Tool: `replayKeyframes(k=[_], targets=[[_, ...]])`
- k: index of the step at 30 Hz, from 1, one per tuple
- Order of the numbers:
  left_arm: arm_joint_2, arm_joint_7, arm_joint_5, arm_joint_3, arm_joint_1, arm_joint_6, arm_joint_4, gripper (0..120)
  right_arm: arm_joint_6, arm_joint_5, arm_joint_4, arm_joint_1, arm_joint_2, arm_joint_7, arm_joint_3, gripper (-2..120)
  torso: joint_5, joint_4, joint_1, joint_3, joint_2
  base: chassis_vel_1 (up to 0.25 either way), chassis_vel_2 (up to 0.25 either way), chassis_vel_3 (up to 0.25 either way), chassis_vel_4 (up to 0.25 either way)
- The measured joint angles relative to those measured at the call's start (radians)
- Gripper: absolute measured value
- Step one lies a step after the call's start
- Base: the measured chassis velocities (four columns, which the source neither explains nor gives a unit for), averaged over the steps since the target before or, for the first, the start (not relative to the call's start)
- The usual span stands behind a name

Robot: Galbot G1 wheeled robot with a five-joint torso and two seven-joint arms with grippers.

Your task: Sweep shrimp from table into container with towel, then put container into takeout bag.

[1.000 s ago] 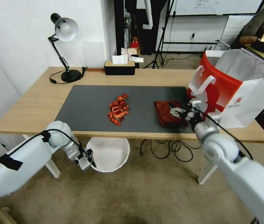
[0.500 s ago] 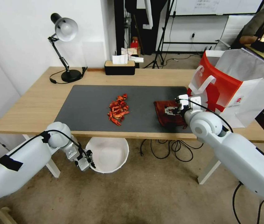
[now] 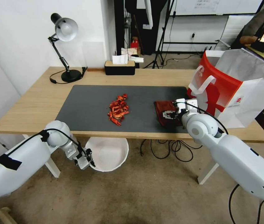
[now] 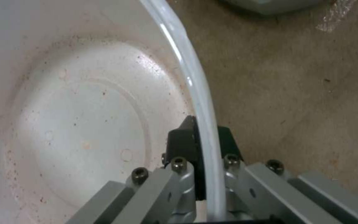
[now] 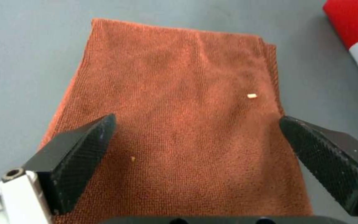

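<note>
Landmark: dark grey mat on the table.

Shrimp lay heaped near the mat's middle. Towel lay flat on the mat's right end, between the shrimp and the takeout bag, which stood upright just off the mat's right edge.

Right gripper hung over the towel, fingers spread wide to either side of the cloth; whether the tips touched it could not be told. Two pale crumbs sat on the towel.

Container was below the mat's near edge, under the table rim and over the floor. Left gripper was clamped on the container's rim, one pad inside, the other outside.
</note>
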Motion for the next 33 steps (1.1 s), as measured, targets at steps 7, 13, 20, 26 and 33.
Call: replayKeyframes(k=[7, 13, 20, 26, 33], targets=[[0.007, -0.004, -0.003, -0.003, 0.011, -0.002, -0.005, 0, -0.003, 0.028, 0.000, -0.008, 0.014, 0.020, 0.001, 82, -0.0002, 0.0002, 0.000, 0.000, 0.000, 0.000, 0.000, 0.000, 0.000], [0.008, -0.008, -0.004, -0.003, 0.015, -0.003, -0.006, 0, 0.000, 0.043, 0.004, -0.016, 0.011, 0.031, 0.006, 64, -0.0002, 0.0003, 0.000, 0.000, 0.000, 0.000, 0.000, 0.000, 0.000], [0.006, -0.014, -0.004, -0.003, 0.023, -0.014, -0.004, 0, 0.005, 0.047, 0.007, -0.022, 0.003, 0.034, 0.015, 40, -0.0001, 0.0001, 0.000, 0.000, 0.000, 0.000, 0.000, 0.000, 0.000], [0.006, -0.020, -0.003, -0.005, 0.029, -0.019, -0.004, 0, 0.032, 0.043, 0.011, -0.026, -0.001, 0.021, 0.019, 14, 0.0002, -0.0001, 0.000, 0.000, 0.000, 0.000, 0.000, 0.000, 0.000], [0.007, -0.024, -0.003, -0.015, 0.031, -0.019, -0.004, 0, 0.055, 0.040, 0.015, -0.027, -0.001, 0.011, 0.022, 5, 0.0000, 0.0001, 0.000, 0.000, 0.000, 0.000, 0.000, 0.000, 0.000]])
